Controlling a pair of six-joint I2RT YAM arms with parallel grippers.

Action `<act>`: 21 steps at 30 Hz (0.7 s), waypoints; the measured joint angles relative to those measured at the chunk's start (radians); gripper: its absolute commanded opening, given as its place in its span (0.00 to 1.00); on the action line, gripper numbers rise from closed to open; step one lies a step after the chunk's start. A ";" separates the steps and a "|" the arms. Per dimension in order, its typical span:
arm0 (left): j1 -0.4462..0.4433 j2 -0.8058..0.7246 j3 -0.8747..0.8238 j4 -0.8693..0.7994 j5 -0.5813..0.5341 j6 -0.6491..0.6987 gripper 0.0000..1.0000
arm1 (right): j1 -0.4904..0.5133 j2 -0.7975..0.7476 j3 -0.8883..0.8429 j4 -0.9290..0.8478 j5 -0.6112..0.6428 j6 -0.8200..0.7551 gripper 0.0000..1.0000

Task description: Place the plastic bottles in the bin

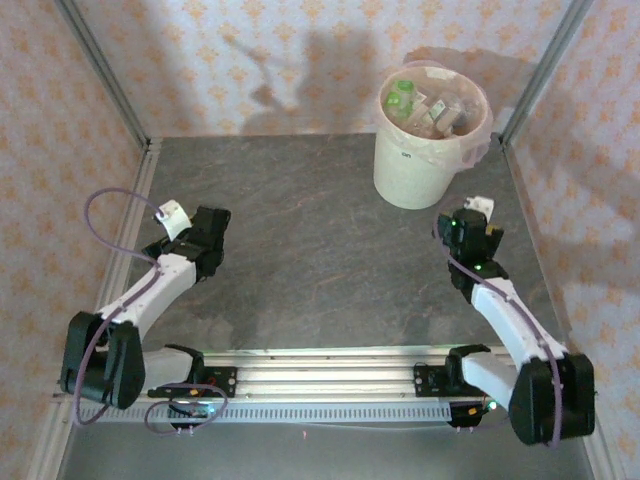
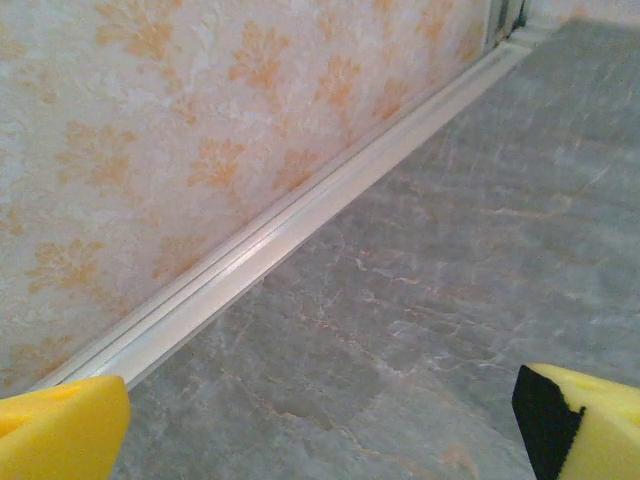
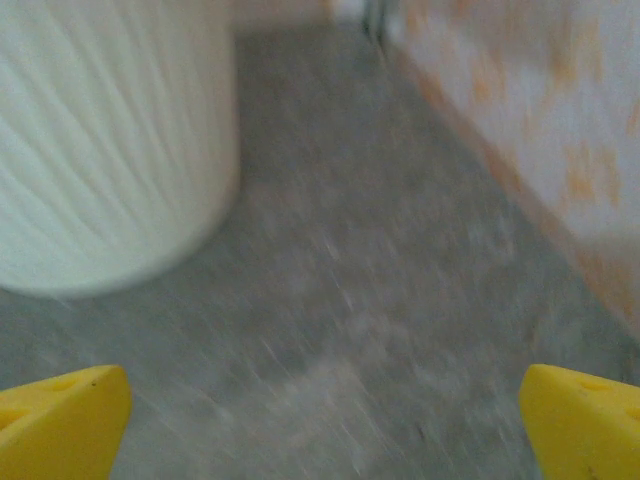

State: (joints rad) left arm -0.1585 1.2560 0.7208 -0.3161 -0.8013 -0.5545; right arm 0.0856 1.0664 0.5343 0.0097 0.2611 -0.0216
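Here, the plastic bottles lie heaped inside the bin, at the desk's far right.
The bin is a round white bucket with a pinkish liner over its rim. Left fingers and right fingers are spread wide, holding nothing.

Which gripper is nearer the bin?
Right. Right gripper sits just near-side of the bin; left gripper is across the table by the left wall.
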 measured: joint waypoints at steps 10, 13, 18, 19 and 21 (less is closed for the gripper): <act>0.094 0.104 -0.174 0.481 0.326 0.317 1.00 | -0.107 0.203 -0.099 0.285 -0.179 -0.004 0.99; 0.094 0.131 -0.174 0.565 0.407 0.377 1.00 | -0.107 0.223 -0.101 0.383 -0.212 -0.018 0.99; 0.096 0.161 -0.222 0.801 0.492 0.451 1.00 | -0.108 0.277 -0.134 0.565 -0.299 -0.018 0.99; 0.096 0.177 -0.249 0.869 0.507 0.459 1.00 | -0.108 0.289 -0.140 0.591 -0.313 -0.018 0.99; 0.096 0.214 -0.312 0.962 0.525 0.471 1.00 | -0.108 0.309 -0.161 0.651 -0.336 -0.018 0.99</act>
State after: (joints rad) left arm -0.0628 1.4700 0.4091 0.6456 -0.2760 -0.0837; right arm -0.0227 1.3750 0.3737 0.6609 -0.0750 -0.0395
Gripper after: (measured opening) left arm 0.994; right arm 0.994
